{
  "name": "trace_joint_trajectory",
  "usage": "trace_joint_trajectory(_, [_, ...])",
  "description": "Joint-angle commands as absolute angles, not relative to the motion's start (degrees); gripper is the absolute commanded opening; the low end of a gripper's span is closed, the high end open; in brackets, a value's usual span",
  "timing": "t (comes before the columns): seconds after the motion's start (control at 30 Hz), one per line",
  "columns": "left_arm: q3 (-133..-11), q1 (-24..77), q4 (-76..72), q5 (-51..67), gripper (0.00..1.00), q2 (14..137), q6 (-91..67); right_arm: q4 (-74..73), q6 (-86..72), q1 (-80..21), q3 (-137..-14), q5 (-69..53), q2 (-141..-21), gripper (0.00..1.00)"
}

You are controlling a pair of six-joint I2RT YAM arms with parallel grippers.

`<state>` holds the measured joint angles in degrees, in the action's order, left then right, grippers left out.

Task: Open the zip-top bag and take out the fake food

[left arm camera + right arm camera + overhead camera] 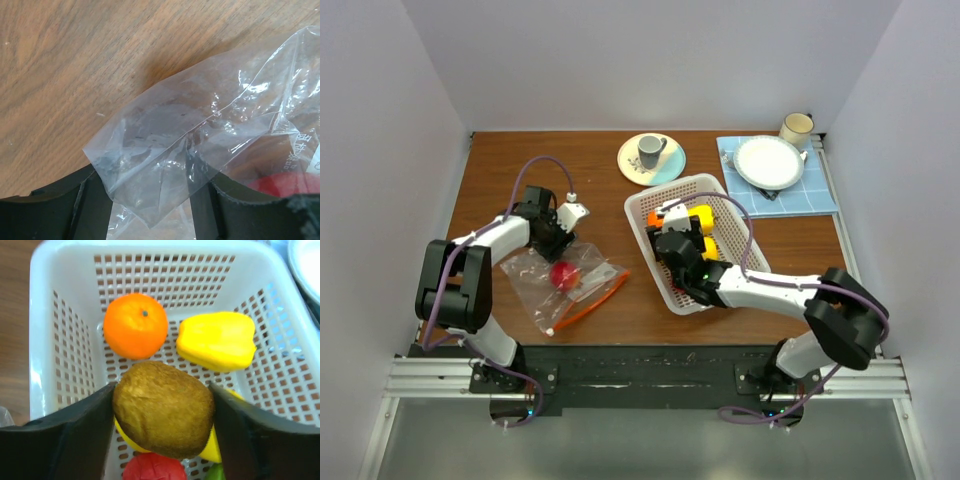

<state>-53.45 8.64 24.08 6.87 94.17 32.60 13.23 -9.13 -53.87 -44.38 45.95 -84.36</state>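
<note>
The zip-top bag (570, 285) lies on the table at the left, its orange-red zip strip (592, 305) toward the near right. A red fruit (564, 276) is inside it. My left gripper (558, 238) is at the bag's far corner. In the left wrist view (150, 190) its jaws stand apart with the clear film (200, 125) bulging between and over them. My right gripper (678, 243) is inside the white basket (645, 205), opening to let go of a brown kiwi (162, 407) above an orange (135, 325), a yellow pepper (216, 340) and a red fruit (152, 469).
A saucer with a grey cup (650, 152) stands behind the basket. A blue cloth (820, 195) at the back right holds a white plate (769, 160), with a cream mug (796, 127) behind it. White walls close in the table on three sides.
</note>
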Motion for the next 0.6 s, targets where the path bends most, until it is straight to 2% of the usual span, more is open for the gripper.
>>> trace_joint_trajectory(0.0, [-52.7,8.4,22.4,5.7,0.59,94.7,33.5,11.0,-11.3,-54.8,-47.4,47.6,-83.1,0.95])
trace_joint_trajectory(0.03, [-52.8,8.4,22.5,5.6,0.59,94.7,33.4,11.5,-11.3,-54.9,-47.4,47.4,-82.4,0.98])
trace_joint_trajectory(0.13, [-53.6,8.4,23.2,6.2,0.58,94.7,33.1,12.6,-9.5,-55.8,-46.6,45.5,-80.4,0.99])
trace_joint_trajectory(0.33, [-54.1,8.4,23.4,6.2,0.56,94.7,33.0,18.4,-0.4,-70.8,-45.3,43.8,-79.4,0.98])
trace_joint_trajectory(0.37, [-54.1,8.4,23.4,6.0,0.55,95.0,33.1,18.4,-1.1,-72.2,-45.6,42.7,-81.0,0.96])
trace_joint_trajectory(0.4, [-54.1,8.4,23.3,5.9,0.55,95.1,33.1,18.3,-1.8,-73.5,-46.1,40.9,-81.8,0.85])
trace_joint_trajectory(0.47, [-54.0,8.4,23.4,5.8,0.55,95.2,33.1,18.9,-3.6,-76.3,-46.8,38.9,-84.7,0.71])
trace_joint_trajectory(0.5, [-54.0,8.4,23.3,5.8,0.55,95.2,33.0,19.4,-4.2,-76.6,-46.8,38.2,-85.9,0.56])
trace_joint_trajectory(0.57, [-54.1,8.4,23.3,5.8,0.55,95.4,33.1,20.7,-5.4,-77.1,-47.9,36.5,-88.1,0.42])
